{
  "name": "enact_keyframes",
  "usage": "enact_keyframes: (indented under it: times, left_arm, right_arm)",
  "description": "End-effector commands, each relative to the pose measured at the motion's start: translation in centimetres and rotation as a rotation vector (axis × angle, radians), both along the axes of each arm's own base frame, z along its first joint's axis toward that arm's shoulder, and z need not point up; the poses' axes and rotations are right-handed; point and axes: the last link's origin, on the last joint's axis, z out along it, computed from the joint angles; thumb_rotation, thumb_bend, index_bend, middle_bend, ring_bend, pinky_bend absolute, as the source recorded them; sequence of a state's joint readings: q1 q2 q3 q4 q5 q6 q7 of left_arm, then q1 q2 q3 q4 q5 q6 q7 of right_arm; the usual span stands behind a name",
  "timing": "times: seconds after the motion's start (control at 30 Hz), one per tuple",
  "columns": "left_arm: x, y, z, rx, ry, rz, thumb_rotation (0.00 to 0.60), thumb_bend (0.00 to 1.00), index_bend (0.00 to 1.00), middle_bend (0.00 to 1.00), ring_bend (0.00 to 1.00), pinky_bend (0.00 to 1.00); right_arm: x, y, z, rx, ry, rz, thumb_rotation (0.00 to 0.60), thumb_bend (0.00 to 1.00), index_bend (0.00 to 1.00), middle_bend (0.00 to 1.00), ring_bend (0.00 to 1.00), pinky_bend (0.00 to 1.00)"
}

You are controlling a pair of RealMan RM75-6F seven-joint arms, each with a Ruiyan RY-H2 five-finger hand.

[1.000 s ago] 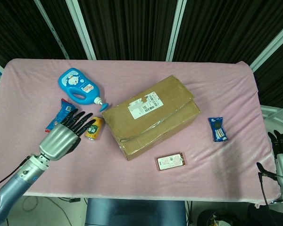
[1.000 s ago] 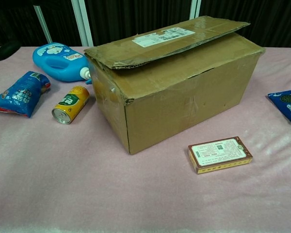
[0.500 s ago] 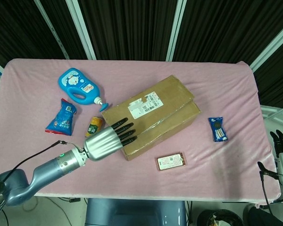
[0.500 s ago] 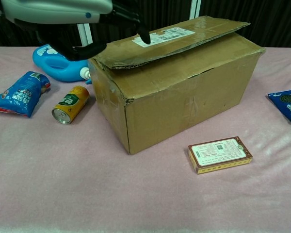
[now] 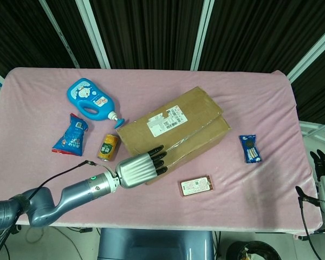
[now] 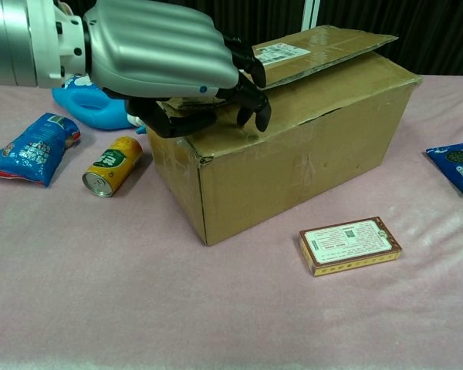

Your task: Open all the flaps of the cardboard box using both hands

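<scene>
While left hand (image 6: 166, 58) hovers, fingers curled, holding nothing, over near-left corner of cardboard box (image 5: 173, 132) at mid-worktop: flaps look stiff, light; hook raised top flap (image 6: 293, 58) edge. Right hand (image 5: 324, 179) idle, state unclear.

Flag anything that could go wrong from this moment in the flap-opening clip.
1. The left hand is over the near corner of the cardboard box, fingers curled at the top flap's edge; they could slip off, or the box could slide on the pink cloth.
2. The right hand hangs off the table's edge, so nothing braces the box.
3. The yellow can lies beside the box and could get knocked.
</scene>
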State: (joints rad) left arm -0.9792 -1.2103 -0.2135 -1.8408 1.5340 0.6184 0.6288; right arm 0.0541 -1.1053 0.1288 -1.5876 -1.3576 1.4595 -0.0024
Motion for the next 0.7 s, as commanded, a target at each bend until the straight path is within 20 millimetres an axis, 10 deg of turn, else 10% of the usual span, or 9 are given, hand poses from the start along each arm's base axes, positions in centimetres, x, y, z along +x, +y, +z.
enact_keyframes:
  times: [0.03, 0.7]
  left_arm:
    - [0.0, 0.1, -0.1, 0.01, -0.002, -0.005, 0.6, 0.69, 0.26, 0.44, 0.11, 0.11]
    - [0.8, 2.4, 4.8, 0.242, -0.062, -0.108, 0.6, 0.7, 0.27, 0.52, 0.11, 0.09]
  right_arm:
    - [0.0, 0.0, 0.0, 0.001, -0.001, 0.0, 0.6, 0.29, 0.0, 0.0, 0.0, 0.21]
    - [0.0, 0.0, -0.1, 0.004, -0.003, -0.001, 0.6, 0.29, 0.0, 0.0, 0.0, 0.21]
